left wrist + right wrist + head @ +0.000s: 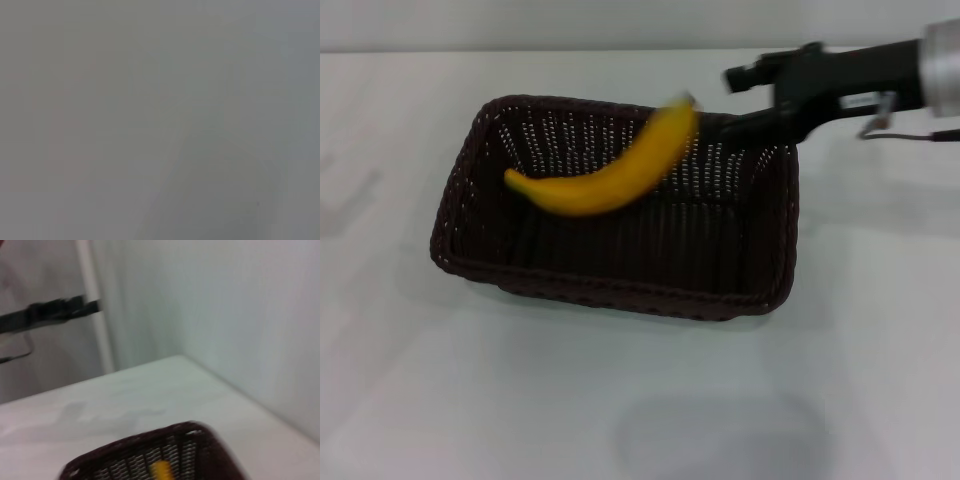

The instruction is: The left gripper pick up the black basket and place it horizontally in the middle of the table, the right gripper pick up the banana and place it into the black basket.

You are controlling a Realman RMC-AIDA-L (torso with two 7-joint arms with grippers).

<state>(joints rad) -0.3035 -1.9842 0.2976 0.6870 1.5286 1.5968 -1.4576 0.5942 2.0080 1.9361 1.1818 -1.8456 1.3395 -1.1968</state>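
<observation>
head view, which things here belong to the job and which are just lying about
Job:
- black basket
- banana, in or over the basket
- right end effector, at the basket's far right rim
- table

Lying about:
- nothing else visible; left end effector not seen

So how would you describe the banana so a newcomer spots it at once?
Start at the white table and find the dark woven black basket sitting across its middle. Over the basket's open top is the banana, the one curved, bright yellow thing there. Its upper end points at the right hand, which reaches in from the far right corner.
</observation>
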